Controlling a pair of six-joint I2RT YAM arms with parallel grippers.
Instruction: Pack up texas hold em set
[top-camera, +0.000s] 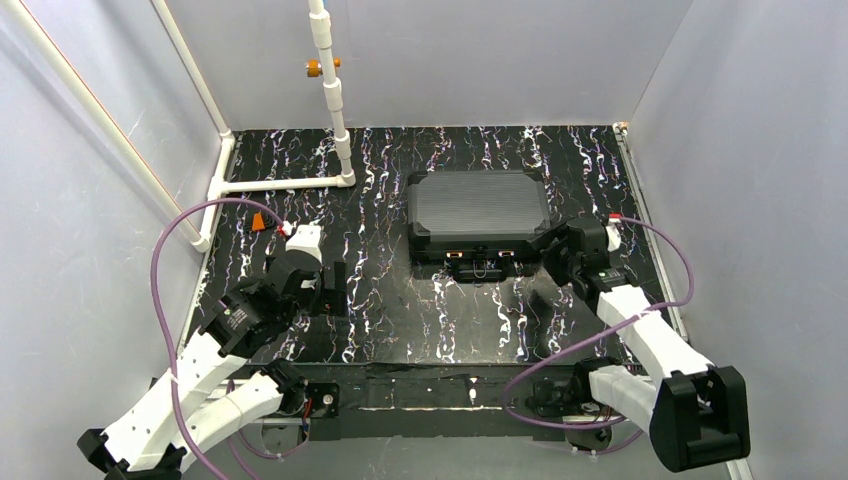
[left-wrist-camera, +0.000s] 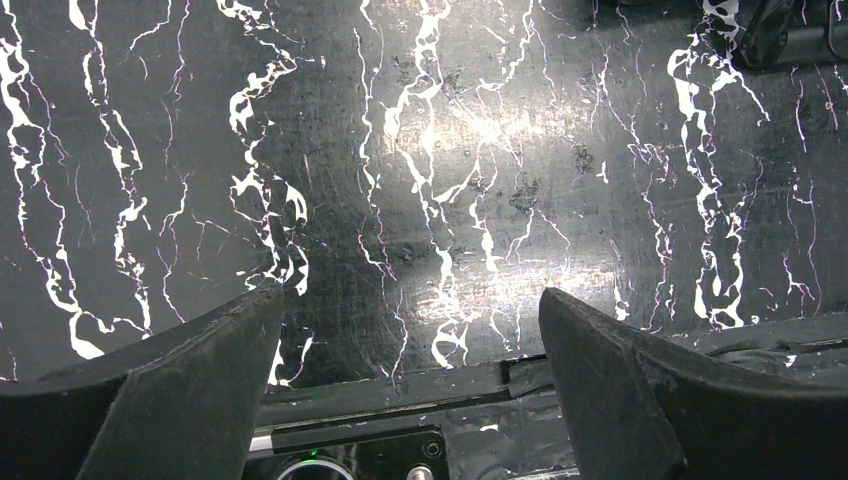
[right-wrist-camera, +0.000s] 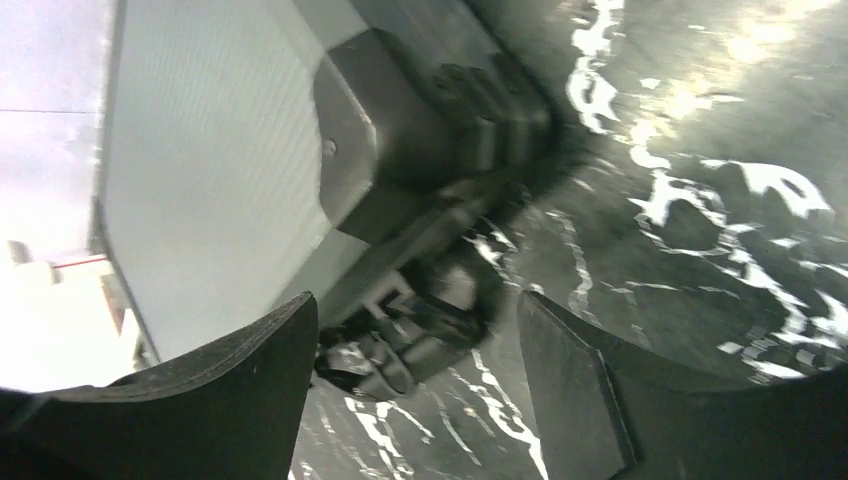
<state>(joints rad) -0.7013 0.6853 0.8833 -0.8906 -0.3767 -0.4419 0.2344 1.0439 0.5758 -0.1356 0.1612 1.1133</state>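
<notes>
Ribbed matt black case (top-camera: 478, 205), probably plastic, glossy marbled black tabletop (top-camera: 400, 320), smooth white plastic pipe (top-camera: 333, 100)

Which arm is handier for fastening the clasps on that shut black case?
The right, probably. The right tool hangs open beside the case, at its near right corner, with the clasps just ahead. The left tool, also open, is far off to the left over the table.
</notes>
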